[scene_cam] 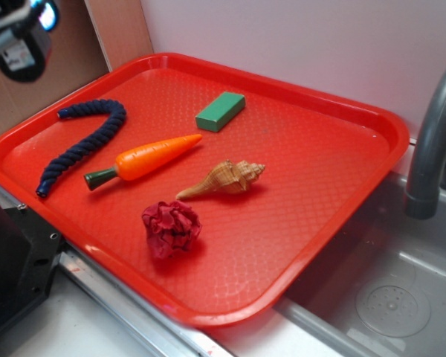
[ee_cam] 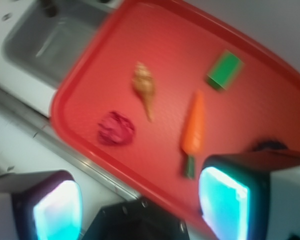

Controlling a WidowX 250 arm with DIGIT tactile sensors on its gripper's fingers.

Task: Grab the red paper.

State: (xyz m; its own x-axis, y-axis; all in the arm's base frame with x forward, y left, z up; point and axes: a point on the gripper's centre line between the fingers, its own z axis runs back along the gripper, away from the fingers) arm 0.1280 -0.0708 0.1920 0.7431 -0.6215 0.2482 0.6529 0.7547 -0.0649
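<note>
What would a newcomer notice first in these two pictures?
The big red tray fills the scene beside a grey sink. On it, the orange carrot lies mid-tray, with a seashell to its right. The crumpled red paper sits near the front edge.

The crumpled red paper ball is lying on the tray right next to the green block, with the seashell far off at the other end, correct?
Not quite. The red paper ball lies right next to the seashell; the green block is the one far off, across the tray. The exterior view shows it.
</note>
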